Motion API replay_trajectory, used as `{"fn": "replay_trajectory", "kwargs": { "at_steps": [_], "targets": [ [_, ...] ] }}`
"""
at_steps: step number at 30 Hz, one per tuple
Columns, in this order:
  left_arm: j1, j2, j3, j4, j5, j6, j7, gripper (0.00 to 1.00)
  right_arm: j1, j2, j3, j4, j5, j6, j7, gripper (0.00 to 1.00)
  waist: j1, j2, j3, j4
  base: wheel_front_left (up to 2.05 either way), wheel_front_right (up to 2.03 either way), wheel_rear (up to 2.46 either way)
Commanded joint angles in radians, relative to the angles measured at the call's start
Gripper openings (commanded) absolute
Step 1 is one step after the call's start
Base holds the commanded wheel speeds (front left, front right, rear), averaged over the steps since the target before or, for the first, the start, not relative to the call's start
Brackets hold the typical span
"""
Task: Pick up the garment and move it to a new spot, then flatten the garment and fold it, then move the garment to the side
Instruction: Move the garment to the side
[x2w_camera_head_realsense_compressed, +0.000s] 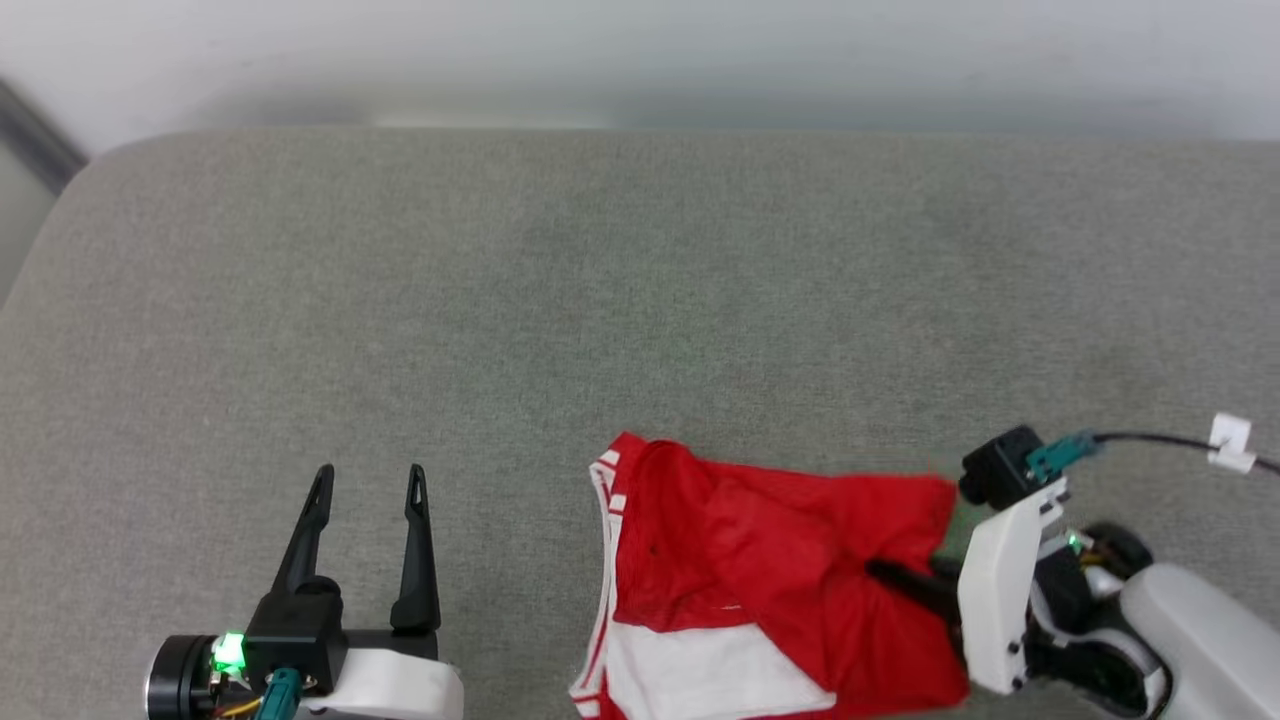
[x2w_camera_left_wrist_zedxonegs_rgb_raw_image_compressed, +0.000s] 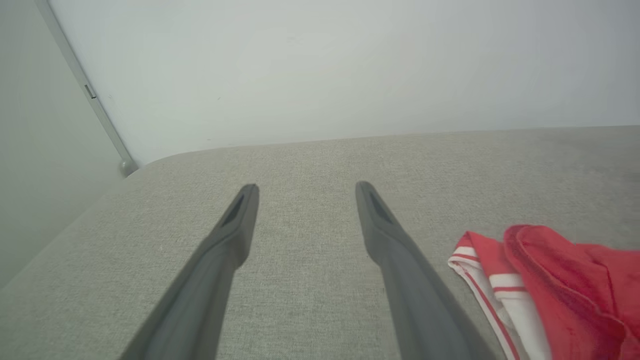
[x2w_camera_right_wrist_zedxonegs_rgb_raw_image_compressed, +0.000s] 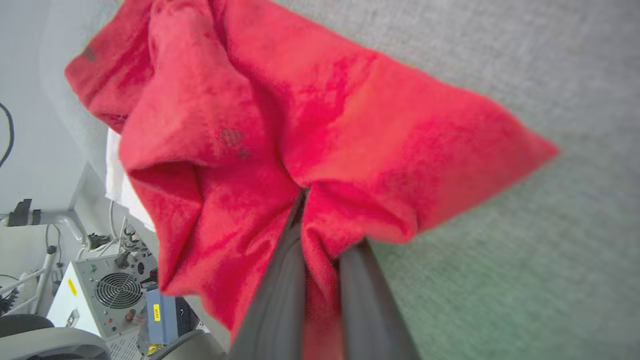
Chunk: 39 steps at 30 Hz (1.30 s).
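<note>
Head view: the red shirt (x2w_camera_head_realsense_compressed: 760, 590) lies bunched on the near right of the grey cushion (x2w_camera_head_realsense_compressed: 600, 300). My right hand (x2w_camera_head_realsense_compressed: 905, 588) pinches a fold of it between pressed-together fingers, so I can lift it. My left hand (x2w_camera_head_realsense_compressed: 370, 480) hovers spread wide, left of the shirt, out of the way.

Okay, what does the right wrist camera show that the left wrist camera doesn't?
Right wrist view gives: the right end effector shut on a bunched fold of the red garment, and a white equipment box with a fan grille beyond the edge. Left wrist view gives instead: the left end effector open and holding nothing, and the garment's red-and-white striped trim. Shared: the red garment lying on the grey upholstered surface.
</note>
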Motion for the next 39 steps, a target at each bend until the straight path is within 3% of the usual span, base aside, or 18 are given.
{"fn": "replay_trajectory", "kwargs": {
  "at_steps": [1,11,20,30,39],
  "targets": [
    [0.012,-0.002,0.001,-0.001,-0.004,0.007,-0.002,1.0,-0.038,-0.025,0.004,-0.019,-0.01,-0.001,-0.013,0.0,-0.0001,0.0,-0.031,-0.018,0.0,0.0,0.0],
    [0.063,-0.003,0.014,-0.021,-0.017,0.021,-0.002,1.0,-0.177,-0.196,0.075,-0.225,-0.093,-0.001,-0.015,0.0,-0.0001,0.0,-0.077,-0.144,0.0,0.0,0.0],
    [0.034,-0.001,0.041,-0.049,-0.015,0.019,-0.002,1.0,-0.246,-0.323,0.029,-0.304,-0.134,-0.001,-0.001,0.0,-0.0001,0.0,-0.002,-0.293,0.0,0.0,0.0],
    [-0.051,0.028,0.033,-0.084,0.018,-0.005,-0.002,1.0,-0.297,-0.429,-0.076,-0.077,-0.247,-0.001,-0.068,0.0,-0.0001,0.0,0.152,-0.337,0.0,0.0,0.0],
    [-0.109,0.073,0.026,-0.135,0.035,-0.003,-0.002,1.0,-0.408,-0.412,-0.17,0.214,-0.39,-0.001,-0.135,0.0,-0.0001,0.0,0.302,-0.34,0.0,0.0,0.0]
  ]
}}
